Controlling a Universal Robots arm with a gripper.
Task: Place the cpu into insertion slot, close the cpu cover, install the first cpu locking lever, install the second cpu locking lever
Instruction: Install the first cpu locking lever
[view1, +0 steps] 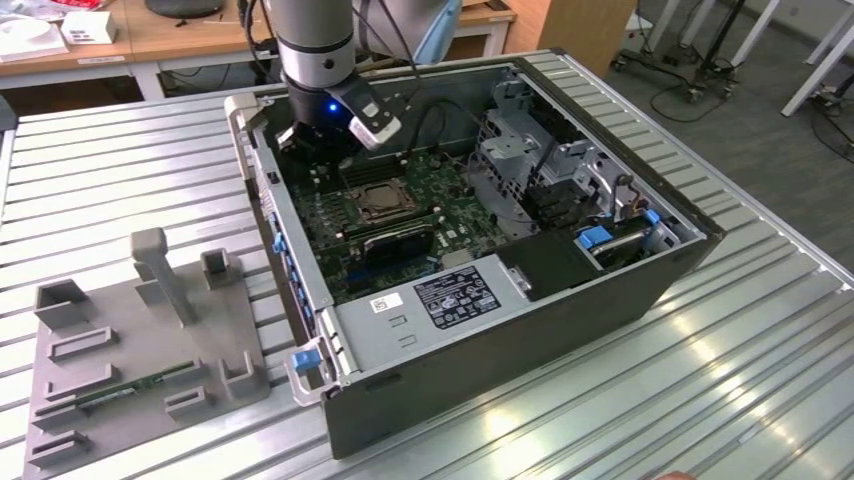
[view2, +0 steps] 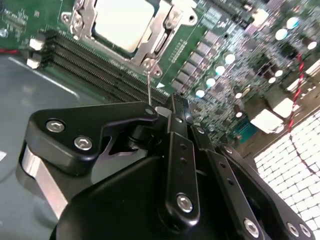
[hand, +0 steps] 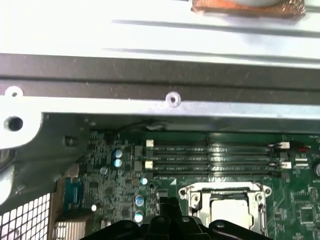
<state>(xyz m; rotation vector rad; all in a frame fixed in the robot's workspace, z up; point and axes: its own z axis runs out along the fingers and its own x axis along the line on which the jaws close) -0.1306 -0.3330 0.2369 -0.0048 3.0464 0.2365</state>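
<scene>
Clenched hand (view2: 172, 102) inside an open computer case (view1: 534, 330), just beside the seated cpu (view2: 122, 20).
The case lies on the slatted counter (view1: 120, 180) with its green motherboard (view1: 447, 185) facing up. The arm reaches in, fingers drawn together near the insertion slot (view1: 378, 203). The cpu cover (view2: 161, 36) is folded down over the slot, and the cpu's pale face shows through its window. A thin locking lever (view2: 149, 87) runs from the slot's corner to the fingertips; I cannot tell whether they pinch it.
</scene>
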